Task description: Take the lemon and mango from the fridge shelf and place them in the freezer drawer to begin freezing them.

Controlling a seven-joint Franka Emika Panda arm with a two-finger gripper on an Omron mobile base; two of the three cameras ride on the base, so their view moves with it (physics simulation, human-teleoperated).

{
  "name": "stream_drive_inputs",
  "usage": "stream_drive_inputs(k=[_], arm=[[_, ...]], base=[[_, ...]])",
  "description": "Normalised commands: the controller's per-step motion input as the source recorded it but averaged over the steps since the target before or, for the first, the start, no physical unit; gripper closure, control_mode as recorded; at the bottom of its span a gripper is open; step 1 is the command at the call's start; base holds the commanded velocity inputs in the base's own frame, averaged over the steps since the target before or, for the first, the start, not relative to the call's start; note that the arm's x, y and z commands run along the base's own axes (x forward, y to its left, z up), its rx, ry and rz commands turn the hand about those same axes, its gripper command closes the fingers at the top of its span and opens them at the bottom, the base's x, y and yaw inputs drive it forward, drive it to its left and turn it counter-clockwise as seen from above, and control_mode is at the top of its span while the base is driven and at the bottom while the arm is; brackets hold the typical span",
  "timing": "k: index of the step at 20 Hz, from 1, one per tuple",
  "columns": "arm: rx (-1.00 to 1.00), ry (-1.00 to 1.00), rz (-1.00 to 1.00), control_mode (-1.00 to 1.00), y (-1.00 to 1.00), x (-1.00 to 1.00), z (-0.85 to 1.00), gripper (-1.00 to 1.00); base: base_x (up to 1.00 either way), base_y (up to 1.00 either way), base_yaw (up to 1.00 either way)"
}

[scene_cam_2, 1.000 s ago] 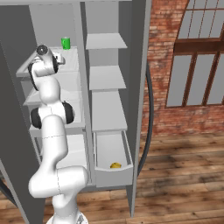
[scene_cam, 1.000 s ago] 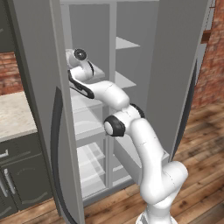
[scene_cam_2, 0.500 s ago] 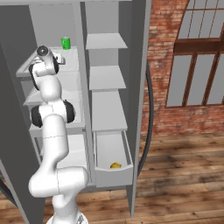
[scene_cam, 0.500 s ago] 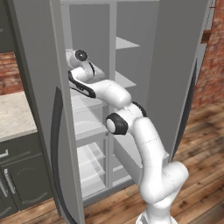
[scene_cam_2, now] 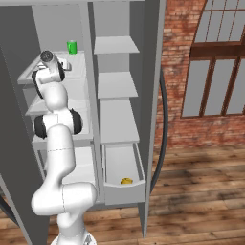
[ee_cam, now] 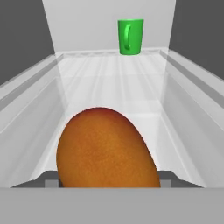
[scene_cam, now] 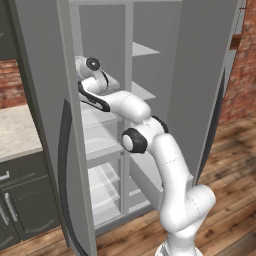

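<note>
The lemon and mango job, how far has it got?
The lemon already lies in the open freezer drawer, so that half looks done. The mango is in hand: it sits right at the gripper, on the fridge shelf, behind it a green cup. Left: carrying the mango down to the drawer.

Orange-red mango, green cup, white glossy fridge shelf, yellow lemon.
</note>
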Motion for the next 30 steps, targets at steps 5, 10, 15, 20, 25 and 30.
stream_drive_inputs(k=[5,10,15,20,25,30], arm=[[0.0,0.0,-0.01,-1.0,0.0,-0.59,0.09,1.0],[0.0,0.0,-0.01,-1.0,-0.09,-0.98,0.26,1.0],[0.0,0.0,-0.01,-1.0,-0.3,-1.0,0.16,1.0],[0.0,0.0,-0.02,-1.0,-0.6,-1.0,0.0,1.0],[0.0,0.0,-0.1,-1.0,-0.76,-1.0,-0.06,1.0],[0.0,0.01,-0.11,-1.0,-0.73,-1.0,-0.02,1.0]], base=[[0.0,0.0,0.0],[0.0,0.0,0.0],[0.0,0.0,0.0],[0.0,0.0,0.0],[0.0,0.0,0.0],[0.0,0.0,0.0]])
